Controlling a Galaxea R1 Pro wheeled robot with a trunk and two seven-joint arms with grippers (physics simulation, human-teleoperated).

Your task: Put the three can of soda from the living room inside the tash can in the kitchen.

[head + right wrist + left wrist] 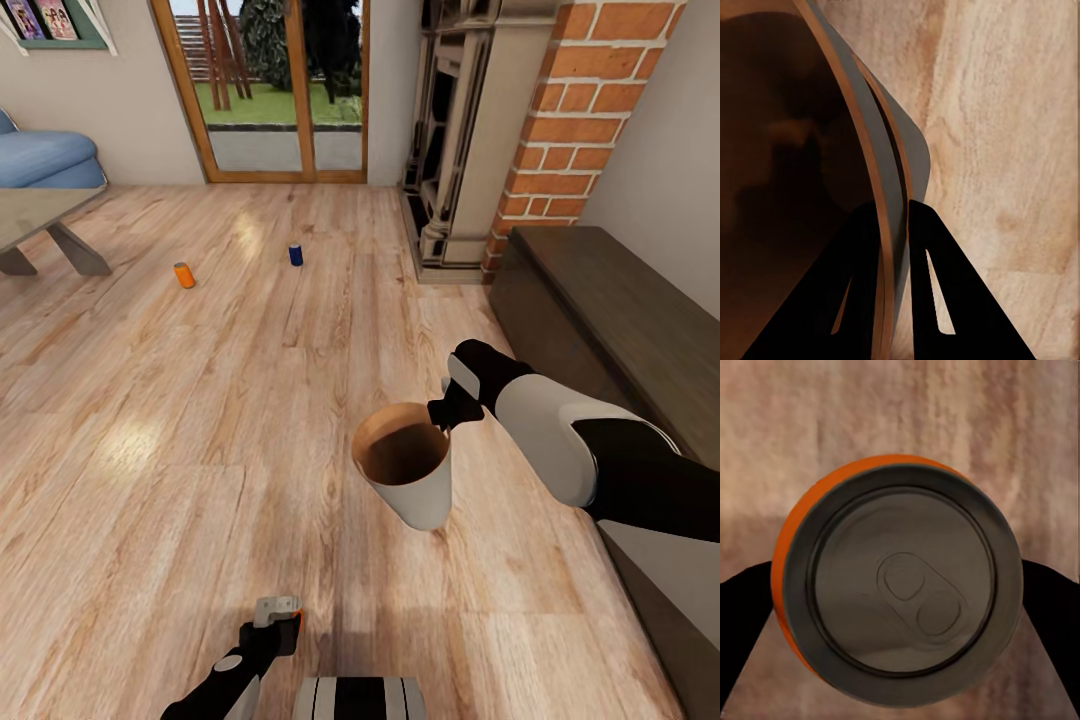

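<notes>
Orange soda can (896,581): pinched across its sides in my left claw (278,622); light, thin-walled, slippery, I judge. Bin (405,478): hangs above the floor, rim clamped by my right claw (447,410); stiff.

I see home living room: blue sofa (45,160), brick chimney (585,120), fireplace (455,140), glass garden doors (275,85), wood floor (200,450).

Bright daylight comes in through the glass doors (285,90); it leaves pale shiny patches on the wood floor (130,440); shadows are soft and faint; walls lean outward near the edges; both wrist pictures look dimmer, brownish and a bit blurry.
</notes>
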